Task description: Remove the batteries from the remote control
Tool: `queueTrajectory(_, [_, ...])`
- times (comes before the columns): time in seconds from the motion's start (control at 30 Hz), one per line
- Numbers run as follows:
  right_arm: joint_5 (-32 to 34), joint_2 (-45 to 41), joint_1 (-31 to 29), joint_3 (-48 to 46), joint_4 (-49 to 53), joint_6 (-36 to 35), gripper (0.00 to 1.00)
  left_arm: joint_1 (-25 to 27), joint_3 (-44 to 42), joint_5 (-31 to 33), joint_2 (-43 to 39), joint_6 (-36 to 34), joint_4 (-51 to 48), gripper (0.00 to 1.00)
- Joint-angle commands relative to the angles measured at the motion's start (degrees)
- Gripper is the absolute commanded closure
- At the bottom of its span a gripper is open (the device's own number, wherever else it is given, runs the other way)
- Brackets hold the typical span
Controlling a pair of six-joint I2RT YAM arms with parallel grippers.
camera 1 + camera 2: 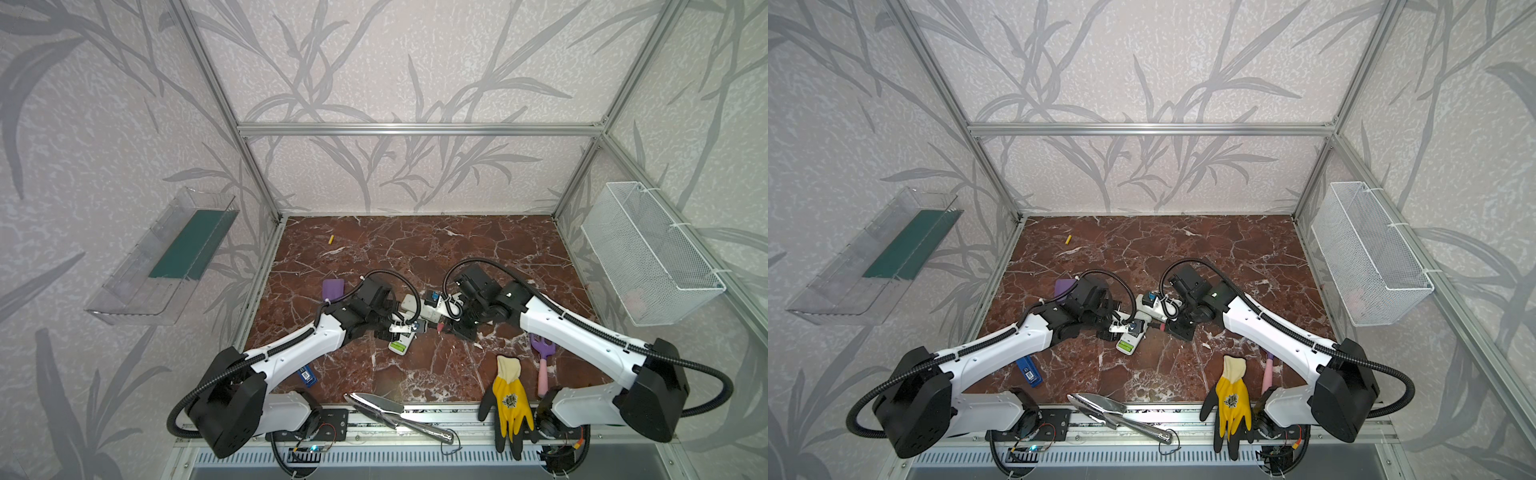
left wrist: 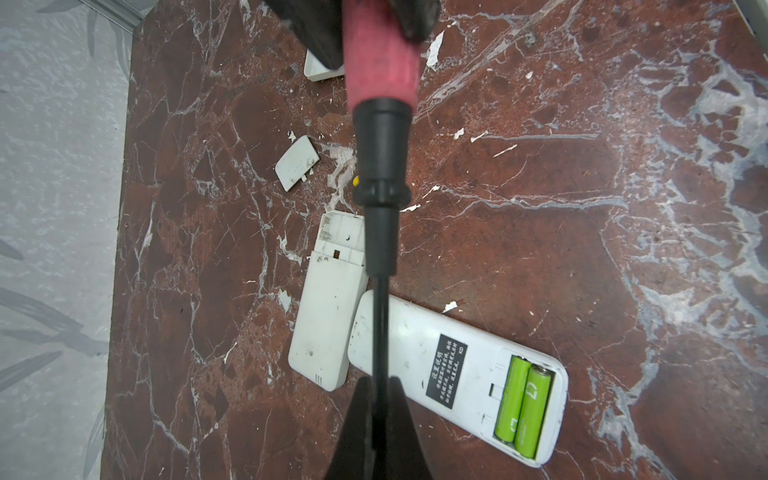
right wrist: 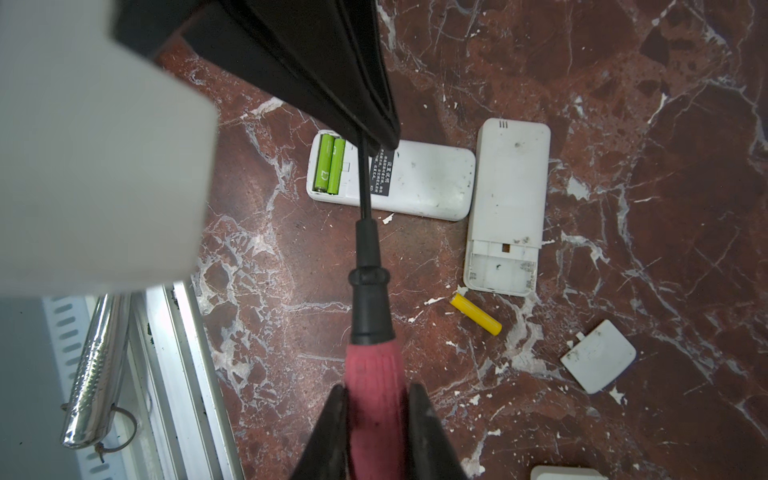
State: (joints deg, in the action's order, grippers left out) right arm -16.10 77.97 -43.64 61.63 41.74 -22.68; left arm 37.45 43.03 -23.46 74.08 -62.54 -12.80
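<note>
1. Lying side by side in the open bay of a white remote [image 2: 407, 345], two green batteries [image 2: 524, 409] sit just beside the left gripper [image 2: 379, 384].
2. A yellow battery [image 3: 476, 314] lies loose on the table [image 3: 644, 124] near the right gripper [image 3: 376, 390], beside an empty remote [image 3: 509, 187].
3. The left gripper is pressed together on the black shaft of the screwdriver [image 2: 383, 137]; the right gripper pinches its pink handle.

Two lime green batteries [image 2: 523, 405] sit side by side in the open compartment of a white remote [image 2: 415, 340] lying face down. One yellow battery [image 3: 476, 314] lies loose just beside the open, empty end of a second remote [image 3: 509, 187]. Another yellow battery [image 1: 331, 239] lies alone, well apart, toward the back.
</note>
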Motion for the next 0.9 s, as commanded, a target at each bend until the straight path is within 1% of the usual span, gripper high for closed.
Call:
queueTrajectory(0.0, [-0.88,-0.77,-0.13,-0.96,-2.14,1.19,0.92,-0.03,-0.13,1.13,-0.45,1.15,3.74,1.0])
queueTrajectory(0.13, [-0.35,-2.0,-0.13,-1.58,-2.45,0.65,0.8,-0.05,-0.18,1.49,-0.49,1.2,3.37,1.0])
queueTrajectory(0.23, [1.09,-3.7,-0.13,-2.57,-3.61,0.21,0.64,-0.02,-0.05,2.17,-0.5,1.63,2.51,1.0])
queueTrajectory(0.3, [1.54,-5.25,-0.13,-4.02,-5.06,-1.36,0.56,-0.18,0.25,2.08,-0.47,1.76,1.39,1.0])
queueTrajectory(0.43, [3.6,-10.21,-0.13,-9.02,-11.41,-3.17,0.46,-0.29,1.23,1.31,-0.28,2.07,-1.43,1.0])
queueTrajectory(0.57, [4.47,-14.23,-0.05,-11.76,-14.05,-5.27,0.41,-0.36,0.17,1.32,-0.49,2.13,-0.1,1.0])
queueTrajectory(0.63, [3.85,-14.67,0.49,-11.73,-13.03,-6.1,0.41,-0.36,-0.68,1.17,-0.87,2.35,1.46,1.0])
queueTrajectory(0.7, [1.21,-14.21,2.34,-11.02,-11.25,-6.09,0.42,-0.45,-1.01,0.11,-1.2,2.47,1.92,1.0])
queueTrajectory(0.87, [-0.28,-13.46,4.74,-10.69,-11.33,-6.27,0.43,-0.58,-0.75,-2.76,-1.48,3.07,1.91,1.0])
